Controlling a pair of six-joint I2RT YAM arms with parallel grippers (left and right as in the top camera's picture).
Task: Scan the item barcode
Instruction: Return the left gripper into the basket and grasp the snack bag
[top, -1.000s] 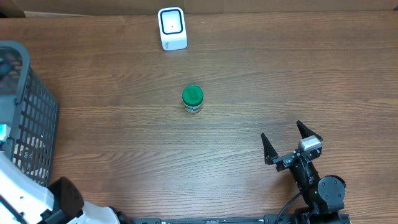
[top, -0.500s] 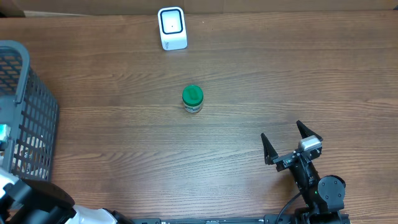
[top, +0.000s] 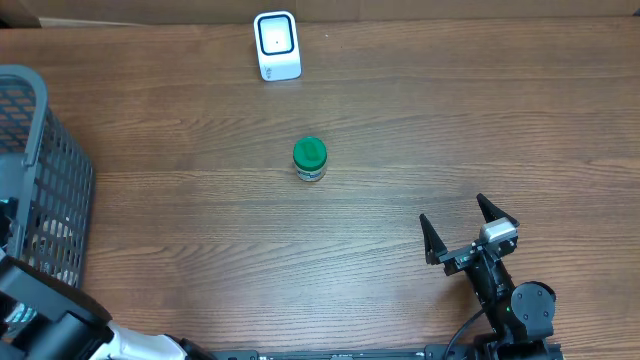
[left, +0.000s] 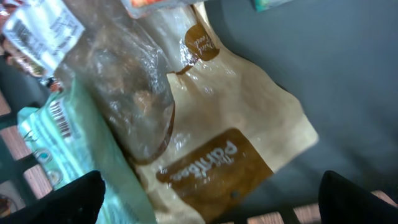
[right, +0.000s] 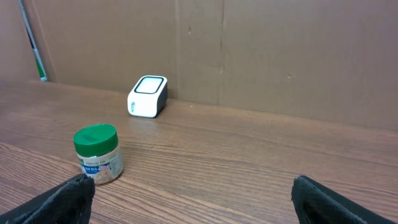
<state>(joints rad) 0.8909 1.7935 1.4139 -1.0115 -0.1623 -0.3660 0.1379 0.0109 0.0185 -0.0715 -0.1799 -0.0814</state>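
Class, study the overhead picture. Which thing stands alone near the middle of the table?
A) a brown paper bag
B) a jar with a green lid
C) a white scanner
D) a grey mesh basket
B: the jar with its green lid stands upright mid-table, while the scanner sits by the far edge and the basket at the left side.

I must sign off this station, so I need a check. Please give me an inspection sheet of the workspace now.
Surface: wooden table, no spills seen.
Job's things: green-lidded jar upright mid-table; white scanner at the far edge, apart.
Clutter: grey basket at left, holding a tan bag, clear bag and green packet.
Grippers: left gripper open over the packets; right gripper open, empty.
Cables: black cable by the right arm's base.
Surroundings: cardboard wall behind the table.
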